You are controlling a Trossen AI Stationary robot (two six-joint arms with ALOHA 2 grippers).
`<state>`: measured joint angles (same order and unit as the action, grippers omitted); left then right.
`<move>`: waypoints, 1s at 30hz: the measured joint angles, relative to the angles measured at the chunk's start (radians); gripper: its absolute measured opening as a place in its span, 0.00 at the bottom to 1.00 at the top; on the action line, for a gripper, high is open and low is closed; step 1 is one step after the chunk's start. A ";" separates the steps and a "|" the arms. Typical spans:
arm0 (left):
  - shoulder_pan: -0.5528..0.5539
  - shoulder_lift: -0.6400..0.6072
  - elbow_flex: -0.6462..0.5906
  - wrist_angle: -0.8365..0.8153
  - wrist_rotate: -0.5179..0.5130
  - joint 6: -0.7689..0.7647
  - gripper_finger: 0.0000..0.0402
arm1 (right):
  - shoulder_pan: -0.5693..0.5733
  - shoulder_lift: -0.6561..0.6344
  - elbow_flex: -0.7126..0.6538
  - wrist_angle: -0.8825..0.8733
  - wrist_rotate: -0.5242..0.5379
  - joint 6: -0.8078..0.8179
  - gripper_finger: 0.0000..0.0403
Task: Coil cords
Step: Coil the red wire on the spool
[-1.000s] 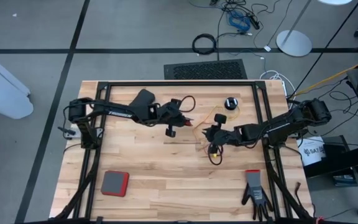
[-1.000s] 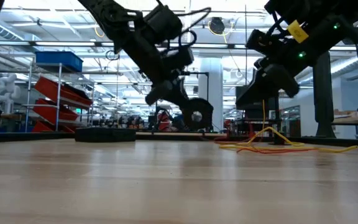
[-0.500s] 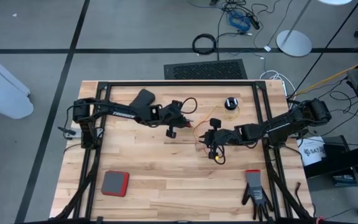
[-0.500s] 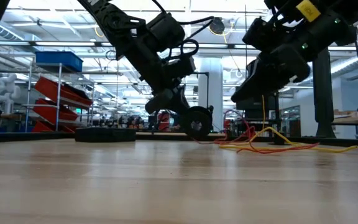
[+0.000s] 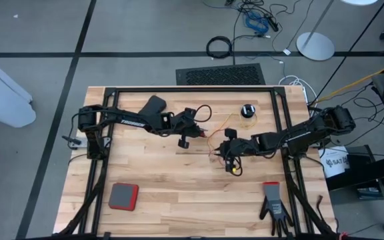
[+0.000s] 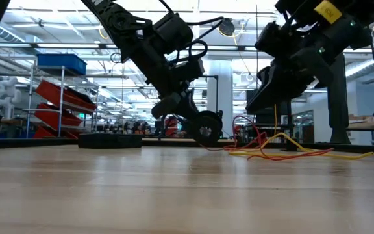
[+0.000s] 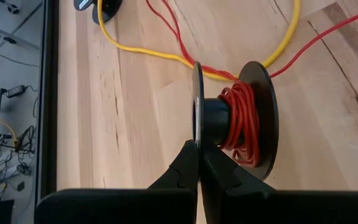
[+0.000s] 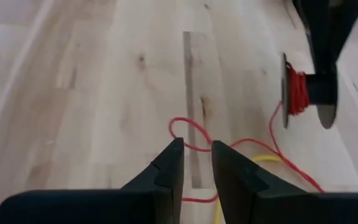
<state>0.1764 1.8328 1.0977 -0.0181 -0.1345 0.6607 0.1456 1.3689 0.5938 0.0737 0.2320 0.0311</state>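
A small black reel [image 7: 229, 121] with reddish-orange cord [image 7: 244, 118] wound on its hub hangs just above the table's middle, with my left gripper [image 5: 184, 137] shut on it. From the reel the loose red cord [image 8: 191, 134] runs across the wood and tangles with the yellow cord [image 7: 142, 50]. The yellow cord leads to a second black reel [image 5: 247, 110], which lies flat near the far edge. My right gripper [image 8: 197, 146] stands open with a narrow gap over the red cord's loop, right of the held reel [image 6: 206, 123]. My left gripper pinches the rim of the reel's bare flange [image 7: 196, 134] between its two fingers. The fingers slant down from the table's left and lie in line with the flange. The reel stands on edge with its axle level, lifted a little clear of the table.
A red and grey pad [image 5: 123, 196] lies near the front left and a dark glove [image 5: 273, 207] near the front right. Black frame rails [image 5: 192, 89] run along the table's far edge and down both sides. Bare wood lies between pad and glove.
My right gripper has turned at the wrist and its fingers have swung over the tangled cords, while the arm moved a little toward the front. The red cord's slack beside the held reel now stands up in a loop where it lay flat before.
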 joint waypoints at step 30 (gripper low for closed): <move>0.000 -0.001 0.001 -0.027 0.022 -0.003 0.00 | -0.043 0.104 0.000 -0.013 0.017 0.038 0.02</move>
<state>0.1764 1.8320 1.0988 -0.0456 -0.1127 0.6579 0.1025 1.4727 0.5938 0.0610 0.2491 0.0687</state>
